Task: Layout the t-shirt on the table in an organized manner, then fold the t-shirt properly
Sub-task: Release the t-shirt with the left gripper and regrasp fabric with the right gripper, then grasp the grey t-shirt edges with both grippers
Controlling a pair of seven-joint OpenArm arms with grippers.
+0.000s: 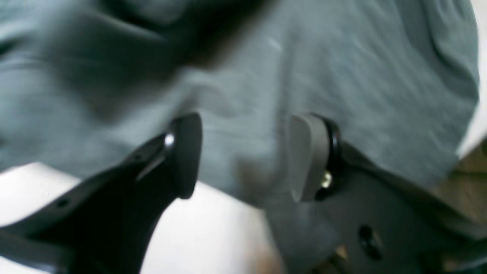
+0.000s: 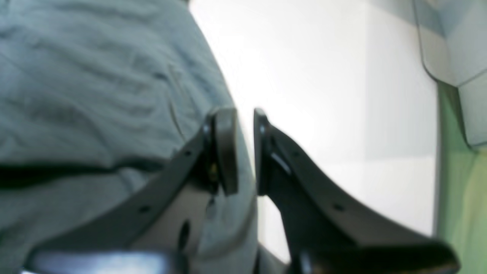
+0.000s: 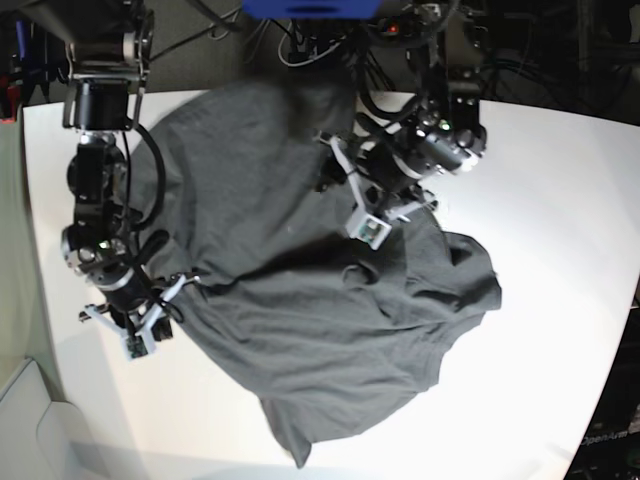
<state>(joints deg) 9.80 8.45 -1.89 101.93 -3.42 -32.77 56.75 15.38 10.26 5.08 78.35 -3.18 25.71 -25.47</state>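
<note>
Overhead view, left to right. At the left edge of the table (image 3: 560, 300) stands the right arm, its right gripper (image 3: 160, 300) low at the border of the t-shirt (image 3: 330, 330). In the right wrist view the jaws stand nearly together with only a thin slit between them, and the cloth's edge runs down behind that slit; the pads appear to be hovering above this hem, not pinching it. Bare white tabletop lies to the outer side of this gripper; the whole shirt lies to its inner side.

Centre: the dark grey shirt is spread in a rumpled, uneven mass, not yet flat. Its long axis runs roughly from the far edge of the table toward a narrow tail at the near edge, with a lobe bulging out to the right.

Right of centre: the left gripper (image 3: 368, 222) hangs over the upper middle of the shirt. The left wrist view shows its jaws clearly parted, cloth behind and between them, nothing clamped.

Judgement: the layout step is in hand. The right arm hovers near the left border. The left arm sits over the body rather than any edge; the nearest free edge, the right-hand lobe, lies beyond it toward the viewer's right.
</note>
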